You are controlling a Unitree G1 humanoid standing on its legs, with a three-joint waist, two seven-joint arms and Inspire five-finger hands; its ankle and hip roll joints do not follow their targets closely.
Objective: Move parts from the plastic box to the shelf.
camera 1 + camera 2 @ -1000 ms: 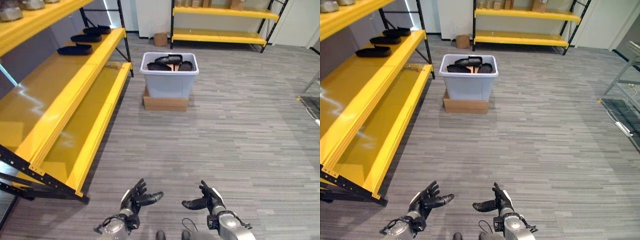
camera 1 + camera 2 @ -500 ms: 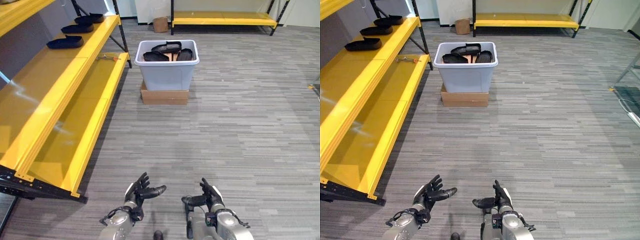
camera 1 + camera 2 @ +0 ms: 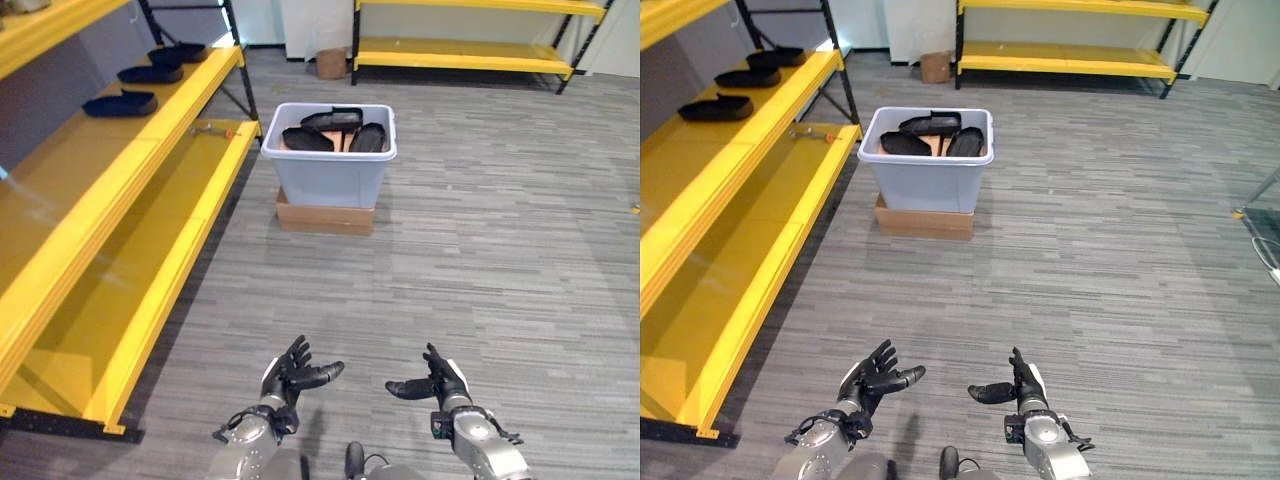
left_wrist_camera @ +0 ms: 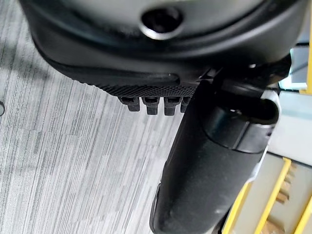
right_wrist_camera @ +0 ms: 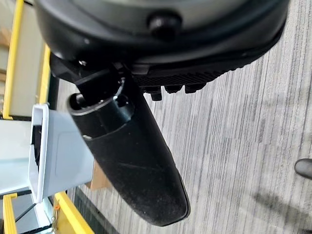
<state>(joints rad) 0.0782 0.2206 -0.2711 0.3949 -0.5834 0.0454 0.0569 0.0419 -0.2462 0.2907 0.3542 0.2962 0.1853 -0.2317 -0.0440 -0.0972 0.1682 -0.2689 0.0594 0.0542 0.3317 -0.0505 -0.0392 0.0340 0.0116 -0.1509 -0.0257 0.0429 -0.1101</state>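
Both hands are low at the near edge of the head views, held out over the grey striped floor with nothing in them. The left hand has its fingers spread and relaxed, thumb sticking out toward the middle. The right hand looks about the same: fingers loose, thumb pointing inward toward the other hand, with a white cover on it. So both are released, grasping nothing, and there's a clear gap between the two.

The plastic box is well ahead of the hands, pale grey-blue, sitting on top of a flat cardboard box on the floor. Inside it are several dark parts, shaped a bit like shoe soles, piled against each other, with something tan showing between them. In the right wrist view you can see the box's pale wall past the thumb.

The yellow shelf runs along the robot's left side, with black uprights. On its middle level, toward the far end, there are already dark parts lying flat, one nearer and at least two more beyond it. On the lower level, near the far end just beside the box, lies a small thing I can't make out. A second yellow shelf stands along the back wall, with a small brown carton on the floor near it.
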